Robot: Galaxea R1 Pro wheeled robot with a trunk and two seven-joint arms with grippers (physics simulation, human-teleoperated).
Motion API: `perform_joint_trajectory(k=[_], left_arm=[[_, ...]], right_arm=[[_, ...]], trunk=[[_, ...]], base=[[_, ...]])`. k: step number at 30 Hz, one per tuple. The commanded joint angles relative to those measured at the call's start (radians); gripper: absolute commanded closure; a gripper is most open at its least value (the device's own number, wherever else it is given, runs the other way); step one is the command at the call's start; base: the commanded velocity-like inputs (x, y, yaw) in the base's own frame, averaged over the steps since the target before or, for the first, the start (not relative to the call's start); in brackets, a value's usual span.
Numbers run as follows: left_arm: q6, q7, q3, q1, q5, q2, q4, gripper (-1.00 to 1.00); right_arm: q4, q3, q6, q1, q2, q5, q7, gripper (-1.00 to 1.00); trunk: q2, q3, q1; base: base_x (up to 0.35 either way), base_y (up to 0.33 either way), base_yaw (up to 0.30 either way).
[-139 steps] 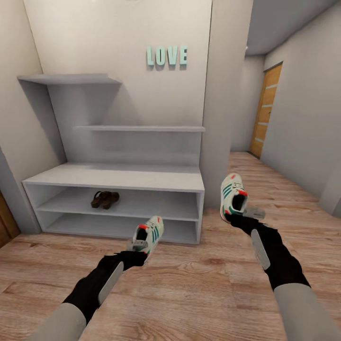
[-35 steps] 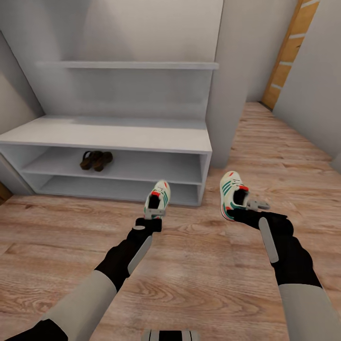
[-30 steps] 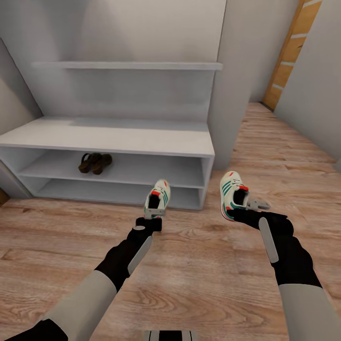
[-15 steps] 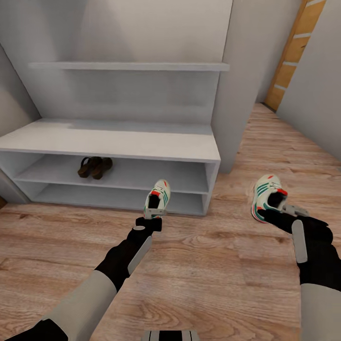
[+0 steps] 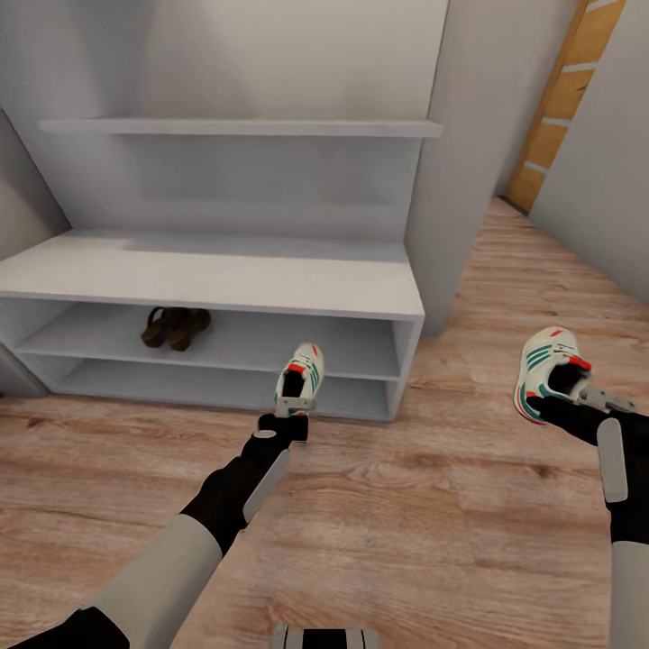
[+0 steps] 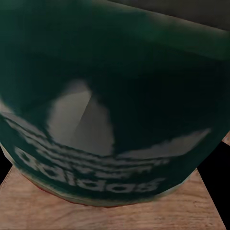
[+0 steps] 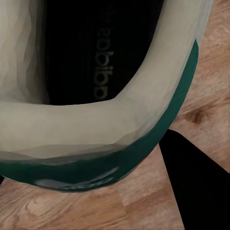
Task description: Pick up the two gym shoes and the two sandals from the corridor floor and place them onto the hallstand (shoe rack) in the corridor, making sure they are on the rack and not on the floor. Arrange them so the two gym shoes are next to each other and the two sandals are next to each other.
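My left gripper (image 5: 290, 410) is shut on the heel of one white gym shoe (image 5: 301, 375), held in front of the hallstand's (image 5: 225, 275) lower bays; the left wrist view is close on that gym shoe's dark green heel (image 6: 115, 110). At the right, my right gripper (image 5: 577, 406) is shut on the other gym shoe (image 5: 546, 366), held above the corridor floor (image 5: 424, 505); the right wrist view looks into this gym shoe's opening (image 7: 91, 62). Both brown sandals (image 5: 175, 326) lie side by side on the middle shelf at the left.
A white wall pillar (image 5: 469, 162) rises just right of the hallstand. A floating shelf (image 5: 243, 127) hangs above the bench top. A wooden door (image 5: 563, 99) stands at the far right along the corridor. Wood-plank floor stretches between the arms.
The view has shifted, with the hallstand closer and further left. My right arm has swung right with its gym shoe, away from the rack. The left arm holds its shoe in place.
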Motion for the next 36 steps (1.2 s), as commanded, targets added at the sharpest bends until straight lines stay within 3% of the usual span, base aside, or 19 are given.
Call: perform_joint_trajectory(k=[1, 9, 36], left_arm=[[0.002, 0.009, -0.004, -0.001, 0.010, 0.001, -0.001, 1.00], [0.002, 0.009, -0.011, -0.001, 0.012, -0.002, 0.001, 1.00], [0.003, 0.009, -0.043, 0.008, 0.013, -0.004, 0.002, 1.00]], right_arm=[[-0.001, -0.001, 0.004, -0.001, 0.000, -0.005, -0.001, 1.00], [-0.001, -0.001, 0.004, -0.001, 0.000, -0.005, -0.001, 1.00], [-0.001, -0.001, 0.004, -0.001, 0.000, -0.005, -0.001, 1.00]], trunk=[[0.000, -0.001, 0.000], [0.000, -0.001, 0.000], [0.000, -0.001, 0.000]], base=[[0.339, 0.000, 0.000], [0.308, 0.000, 0.000], [0.093, 0.000, 0.000]])
